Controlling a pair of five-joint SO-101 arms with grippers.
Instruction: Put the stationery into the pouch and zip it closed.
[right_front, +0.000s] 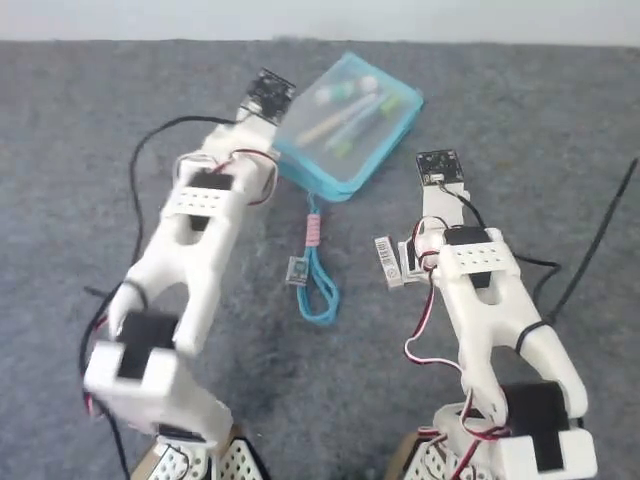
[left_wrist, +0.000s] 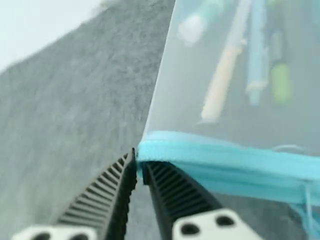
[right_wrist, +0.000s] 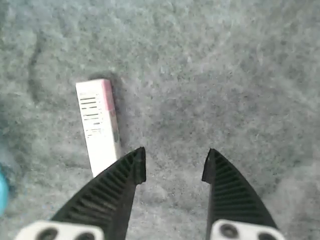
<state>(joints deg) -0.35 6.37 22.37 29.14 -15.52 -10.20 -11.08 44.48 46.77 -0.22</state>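
Tilted up off the grey carpet at one corner: pouch, clear-sided with a blue zip edge, pens and other stationery inside. Pinched at one blue corner of the pouch by left gripper, jaws all but pressed together. Trailing from the pouch toward the arms, a blue strap. Beyond that strap, apart from the pouch, a white block with a pink stripe. Just beside the block, farther from the pouch, right gripper, jaws partly open, gripping nothing.
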